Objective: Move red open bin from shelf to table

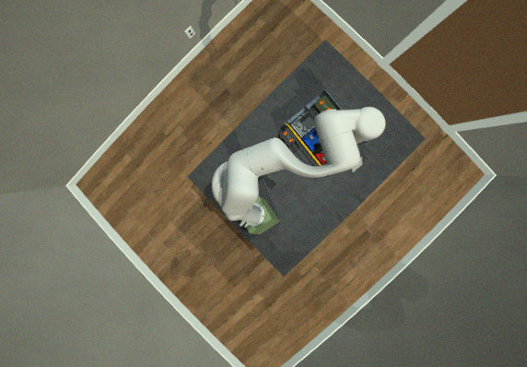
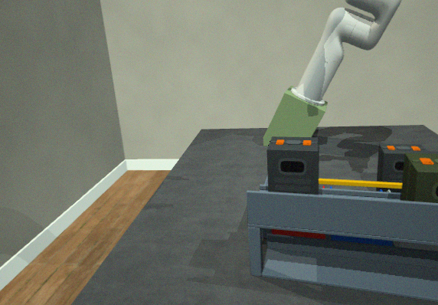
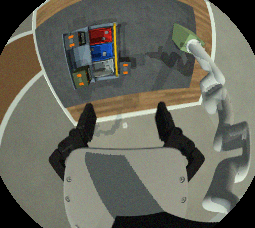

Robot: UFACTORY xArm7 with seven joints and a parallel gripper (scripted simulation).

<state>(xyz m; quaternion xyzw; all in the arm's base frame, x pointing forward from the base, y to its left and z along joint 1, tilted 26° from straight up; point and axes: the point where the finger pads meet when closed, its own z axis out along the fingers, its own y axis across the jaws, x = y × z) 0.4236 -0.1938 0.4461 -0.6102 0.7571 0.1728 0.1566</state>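
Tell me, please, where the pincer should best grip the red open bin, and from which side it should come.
Probably the front lip of the red bin, approached from the shelf's open front, beside the yellow bar. The bin sits at one end of the row beside the blue bin. The pincer is open, high above.

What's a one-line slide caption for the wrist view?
Open black gripper high above the grey shelf unit; red open bin beside the blue bin, untouched.

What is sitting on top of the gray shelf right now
On top of the shelf stand a dark gray box with orange tabs, an olive green box and a yellow bar. The frame's right edge cuts off anything farther along.
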